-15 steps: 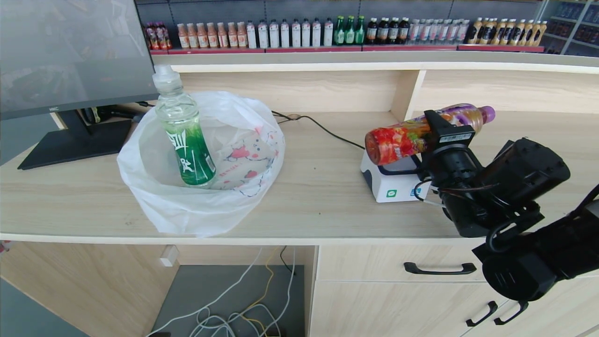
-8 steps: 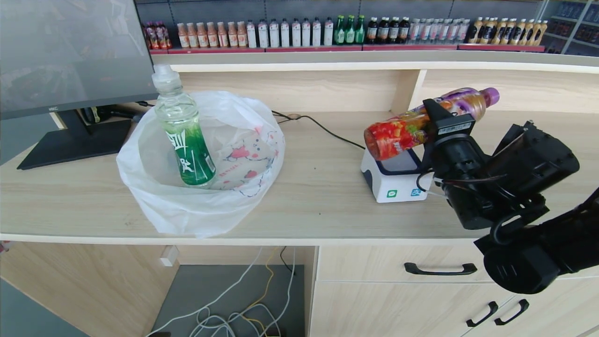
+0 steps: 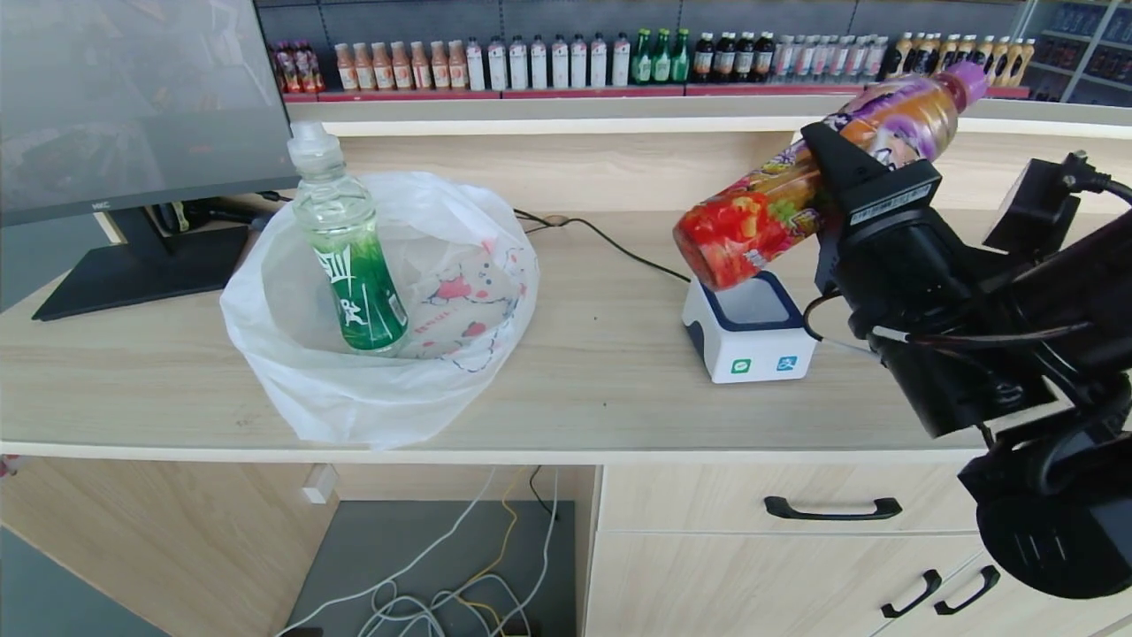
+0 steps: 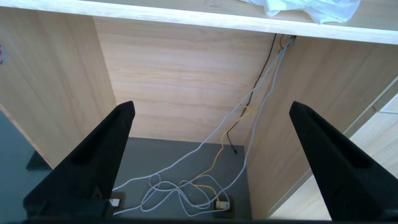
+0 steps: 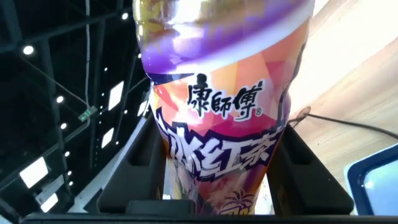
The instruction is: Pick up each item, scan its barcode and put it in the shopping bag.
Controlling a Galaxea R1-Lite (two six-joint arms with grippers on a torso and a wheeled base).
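A colourful drink bottle (image 3: 800, 190) with a purple cap hangs tilted above the white barcode scanner (image 3: 749, 328) on the counter, red base end lowest. My right gripper (image 3: 845, 190) is shut on the bottle's middle; in the right wrist view the bottle (image 5: 224, 118) sits between the two black fingers (image 5: 134, 162). A white plastic shopping bag (image 3: 380, 301) lies open on the counter's left part, with a green-labelled bottle (image 3: 345, 257) standing in it. My left gripper (image 4: 211, 162) hangs open below the counter edge, over floor cables.
A monitor (image 3: 133, 115) on a black stand occupies the far left of the counter. A black cable (image 3: 601, 234) runs along the counter to the scanner. A raised wooden ledge (image 3: 707, 128) backs the counter, with shelves of bottles beyond. Drawers (image 3: 831, 509) sit below right.
My right gripper has lifted the colourful bottle up off the scanner and tilted it steeper, cap end rising toward the ledge. The bag and green bottle have not moved.
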